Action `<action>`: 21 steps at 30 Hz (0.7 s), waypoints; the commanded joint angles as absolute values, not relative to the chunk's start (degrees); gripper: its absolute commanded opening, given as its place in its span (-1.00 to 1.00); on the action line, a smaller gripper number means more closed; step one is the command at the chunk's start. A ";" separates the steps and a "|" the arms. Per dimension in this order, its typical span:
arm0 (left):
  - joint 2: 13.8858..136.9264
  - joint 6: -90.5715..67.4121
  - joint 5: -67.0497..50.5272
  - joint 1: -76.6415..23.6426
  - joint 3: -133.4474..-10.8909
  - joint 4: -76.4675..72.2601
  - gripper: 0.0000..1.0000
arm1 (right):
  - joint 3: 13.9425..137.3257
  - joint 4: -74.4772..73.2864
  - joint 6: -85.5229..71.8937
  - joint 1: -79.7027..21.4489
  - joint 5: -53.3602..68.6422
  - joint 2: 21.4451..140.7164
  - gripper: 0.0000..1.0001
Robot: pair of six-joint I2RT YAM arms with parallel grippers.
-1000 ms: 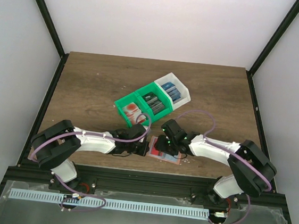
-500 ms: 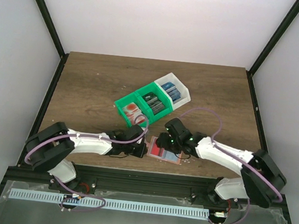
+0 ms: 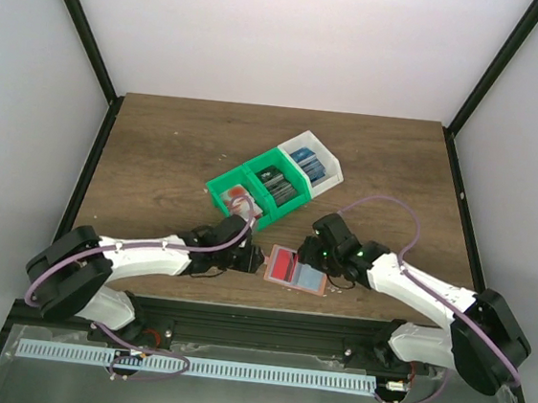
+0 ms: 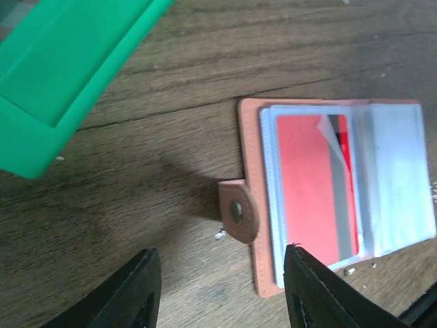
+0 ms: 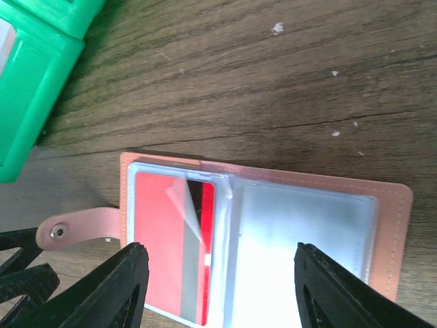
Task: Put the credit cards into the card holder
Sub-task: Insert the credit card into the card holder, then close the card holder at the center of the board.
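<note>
The salmon-orange leather-like folding card holder (image 5: 395, 232) lies spread open and flat on the brown wooden table (image 3: 159, 151). A red plastic credit card (image 5: 160, 239) sits in the clear sleeve on the holder's tab side. The sleeve on the far side from the tab (image 5: 300, 239) looks empty.

Our left gripper (image 4: 220, 256) hangs just off the holder's round snap tab (image 4: 237, 210), jaws apart with nothing between them. Our right gripper (image 5: 220, 247) hovers over the holder, jaws wide and equally empty.

The green plastic bins (image 3: 219, 196) and the white one (image 3: 334, 175), stocked with more cards, stand beyond the holder, on its far side from us.

We judge the step in hand to be steadying the holder by its tab again, to work on the card already in it. We should close gently on the tab first, so no finger drags the holder or flips a sleeve. Then we pinch the card only by its short edge. One gripper should hold the tab while the other slides the card fully in, flat and aligned with the sleeve mouth.
</note>
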State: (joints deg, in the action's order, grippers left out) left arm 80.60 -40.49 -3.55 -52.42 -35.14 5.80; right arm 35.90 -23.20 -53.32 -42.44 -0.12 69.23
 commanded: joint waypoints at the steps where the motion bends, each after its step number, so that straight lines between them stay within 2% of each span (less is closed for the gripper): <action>1: 84.05 -39.55 -5.05 -51.95 -37.11 4.91 0.05 | 34.96 -24.02 -52.57 -41.72 -2.10 68.00 0.20; 6: 87.70 -38.33 -6.91 -51.94 -38.96 3.88 0.01 | 33.46 -23.90 -52.86 -41.24 -2.34 66.80 0.20; 10: 89.67 -38.38 -6.92 -51.94 -40.25 3.69 -0.44 | 32.29 -24.44 -53.30 -41.03 -2.89 65.57 0.20; 13: 90.50 -38.49 -5.91 -51.99 -40.77 3.45 -0.69 | 31.68 -25.09 -53.54 -40.87 -3.69 64.48 0.20; 18: 89.47 -38.22 -2.84 -51.88 -41.44 3.40 -0.95 | 31.11 -25.56 -53.79 -40.69 -4.61 63.20 0.21; 21: 87.66 -37.67 -2.47 -51.86 -40.95 2.44 -1.00 | 31.03 -25.57 -53.86 -40.69 -4.65 63.16 0.20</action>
